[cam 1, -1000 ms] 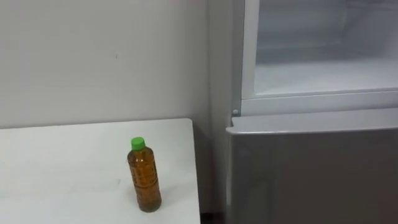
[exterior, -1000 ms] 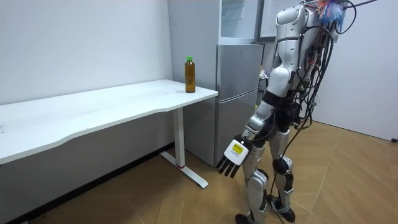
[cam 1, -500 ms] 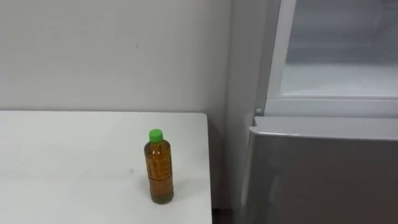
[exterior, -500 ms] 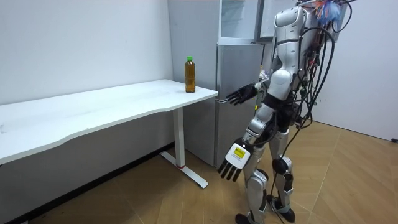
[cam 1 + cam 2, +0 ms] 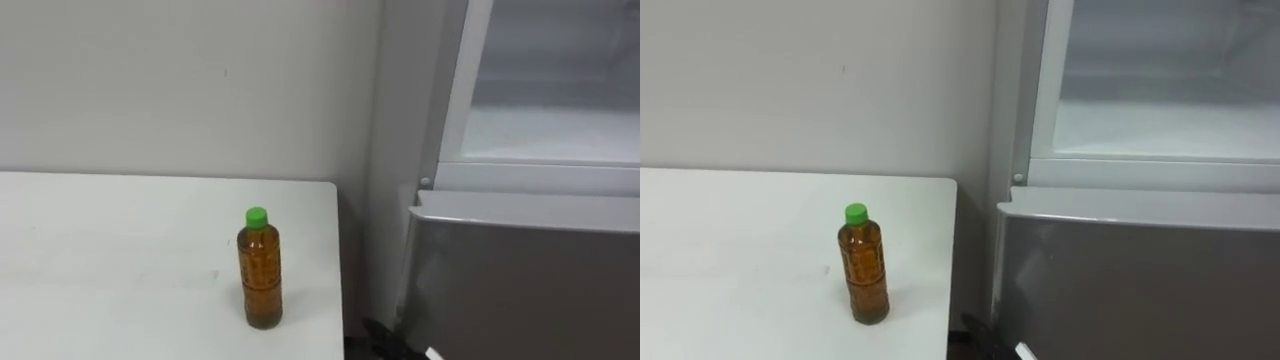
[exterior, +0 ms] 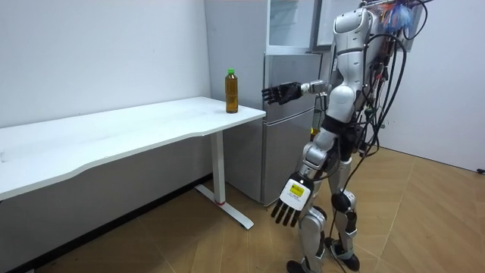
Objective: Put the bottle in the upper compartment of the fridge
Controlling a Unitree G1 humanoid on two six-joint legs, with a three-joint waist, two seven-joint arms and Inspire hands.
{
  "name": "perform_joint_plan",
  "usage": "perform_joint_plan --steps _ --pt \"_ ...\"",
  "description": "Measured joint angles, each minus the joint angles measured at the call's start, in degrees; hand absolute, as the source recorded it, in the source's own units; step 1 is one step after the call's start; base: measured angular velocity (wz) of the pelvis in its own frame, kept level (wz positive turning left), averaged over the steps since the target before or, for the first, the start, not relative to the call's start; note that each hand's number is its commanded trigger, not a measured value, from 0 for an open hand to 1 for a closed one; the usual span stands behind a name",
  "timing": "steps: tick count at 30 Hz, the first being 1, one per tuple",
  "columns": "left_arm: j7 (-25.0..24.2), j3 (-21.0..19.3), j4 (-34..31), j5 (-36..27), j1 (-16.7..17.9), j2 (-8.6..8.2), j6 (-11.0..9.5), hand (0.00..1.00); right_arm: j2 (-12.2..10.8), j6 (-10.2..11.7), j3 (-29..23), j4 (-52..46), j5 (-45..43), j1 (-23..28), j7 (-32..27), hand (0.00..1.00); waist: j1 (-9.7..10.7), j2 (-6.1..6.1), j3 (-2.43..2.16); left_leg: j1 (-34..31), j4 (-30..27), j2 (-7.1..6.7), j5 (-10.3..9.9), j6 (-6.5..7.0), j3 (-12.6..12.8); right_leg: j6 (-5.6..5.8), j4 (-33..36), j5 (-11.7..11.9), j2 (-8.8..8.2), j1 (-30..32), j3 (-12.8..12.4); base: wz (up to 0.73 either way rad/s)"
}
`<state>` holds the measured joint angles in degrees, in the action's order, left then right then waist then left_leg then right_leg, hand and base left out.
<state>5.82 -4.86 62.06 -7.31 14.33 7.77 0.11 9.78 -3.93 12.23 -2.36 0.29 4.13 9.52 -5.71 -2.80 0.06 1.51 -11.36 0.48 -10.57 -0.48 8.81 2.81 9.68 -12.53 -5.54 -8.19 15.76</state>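
Near the worktop [image 5: 100,250] corner beside the fridge [image 5: 520,280], the bottle [image 5: 260,275] is standing upright, untouched. Right hand [image 6: 279,92] is hovering short of it, fingers spread, holding nothing. Left hand [image 6: 292,201] is hanging open.

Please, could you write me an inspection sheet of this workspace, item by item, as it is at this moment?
surface: white table, standing beside the fridge.
job's things: bottle upright near the table's right edge, green cap on; upper compartment open; lower door shut.
clutter: nothing seen.
hands: right hand raised toward the bottle, open, apart from it; left hand hangs low, open.
cables: black cables hanging along the robot's back and arm.
surroundings: plain wall behind the table; wooden floor.
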Motion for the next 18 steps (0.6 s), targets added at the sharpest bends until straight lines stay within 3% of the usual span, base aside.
perform_joint_plan --steps 7,18 --pt "0.24 0.02 2.40 0.80 0.35 0.03 -0.25 0.00 -0.38 0.24 -0.12 -6.33 4.35 -1.89 0.68 0.00 -0.80 0.00 0.03 -0.12 -0.27 -0.06 -0.01 0.01 0.00 0.02 0.01 0.02 -0.08 -0.34 0.14 0.00" --pt "0.21 0.66 3.49 3.16 0.40 0.18 0.18 0.00 -0.41 0.29 -0.07 -7.40 8.99 -3.99 0.32 0.00 -0.93 -0.04 0.30 -0.86 -0.64 -0.12 -0.14 0.22 -0.37 0.08 -0.01 0.05 -0.16 -0.63 0.68 0.01"
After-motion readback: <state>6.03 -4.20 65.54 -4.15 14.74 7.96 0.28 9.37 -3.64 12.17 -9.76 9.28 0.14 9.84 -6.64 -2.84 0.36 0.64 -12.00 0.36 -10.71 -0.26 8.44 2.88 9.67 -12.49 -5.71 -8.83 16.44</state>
